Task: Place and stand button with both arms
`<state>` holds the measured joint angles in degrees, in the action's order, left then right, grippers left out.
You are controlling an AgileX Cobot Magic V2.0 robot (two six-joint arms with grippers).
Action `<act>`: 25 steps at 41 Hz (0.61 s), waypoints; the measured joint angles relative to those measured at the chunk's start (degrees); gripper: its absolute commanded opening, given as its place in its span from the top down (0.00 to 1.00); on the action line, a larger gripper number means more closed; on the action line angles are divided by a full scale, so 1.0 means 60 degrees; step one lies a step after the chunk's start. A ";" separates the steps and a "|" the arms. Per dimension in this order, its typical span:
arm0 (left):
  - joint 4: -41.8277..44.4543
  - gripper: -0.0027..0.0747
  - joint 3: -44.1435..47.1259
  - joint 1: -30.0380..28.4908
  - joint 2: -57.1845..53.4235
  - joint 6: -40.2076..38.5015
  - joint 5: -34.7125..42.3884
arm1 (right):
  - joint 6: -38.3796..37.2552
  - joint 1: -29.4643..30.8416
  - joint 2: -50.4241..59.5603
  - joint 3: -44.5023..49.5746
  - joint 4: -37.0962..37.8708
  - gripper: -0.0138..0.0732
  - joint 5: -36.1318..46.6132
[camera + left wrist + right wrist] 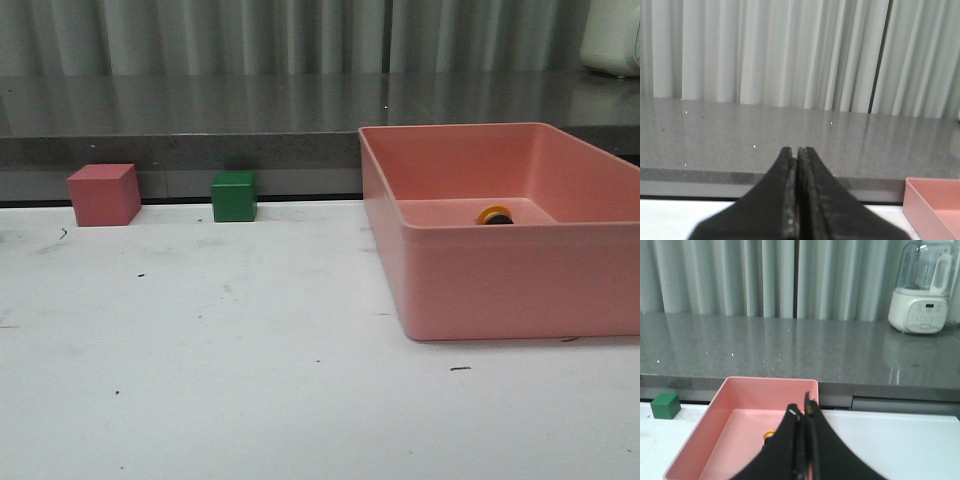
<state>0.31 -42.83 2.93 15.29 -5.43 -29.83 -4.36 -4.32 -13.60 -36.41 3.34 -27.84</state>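
Your right gripper [802, 415] is sitting with its two dark fingers pressed together, holding nothing, and it is held level, pointing forward, short of the pink bin [720, 397]. Your left gripper [796, 152] is likewise showing its fingers closed flat against each other with nothing between them; it is facing the grey counter [765, 130], with only a corner of the pink bin showing off to the side.

The button [769, 433] is lying inside the pink bin, on its floor, just beside the right gripper's fingertips in the right wrist view, where only a sliver of its yellow cap is peeking out. In the front view the button [494, 215] is resting toward the back of the bin floor, yellow cap over a dark body; you cannot tell from here whether it is upright or tipped.

Outside the pink bin, on the white table [250, 340], the green cube [234, 196] is standing nearer the bin and the pink cube [103, 194] farther out, both along the table's far edge. A white appliance [922, 287] is standing on the grey counter behind the bin.
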 measured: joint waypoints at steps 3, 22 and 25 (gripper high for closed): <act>0.0017 0.99 -0.0395 0.0000 0.0556 0.0000 -0.0546 | 0.0000 0.0000 -0.0587 -0.0349 0.0000 0.92 -0.0419; -0.0051 0.99 0.0092 0.0000 0.2373 0.0000 -0.1571 | 0.0000 0.0000 -0.3196 -0.0408 0.0000 0.92 -0.2053; 0.0000 0.99 0.0267 0.0000 0.2439 0.0000 -0.1614 | 0.0000 0.0000 -0.3455 -0.0408 0.0000 0.92 -0.2276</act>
<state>0.31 -41.22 2.93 29.92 -5.43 -39.52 -4.36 -4.32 -34.33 -38.86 3.34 -41.50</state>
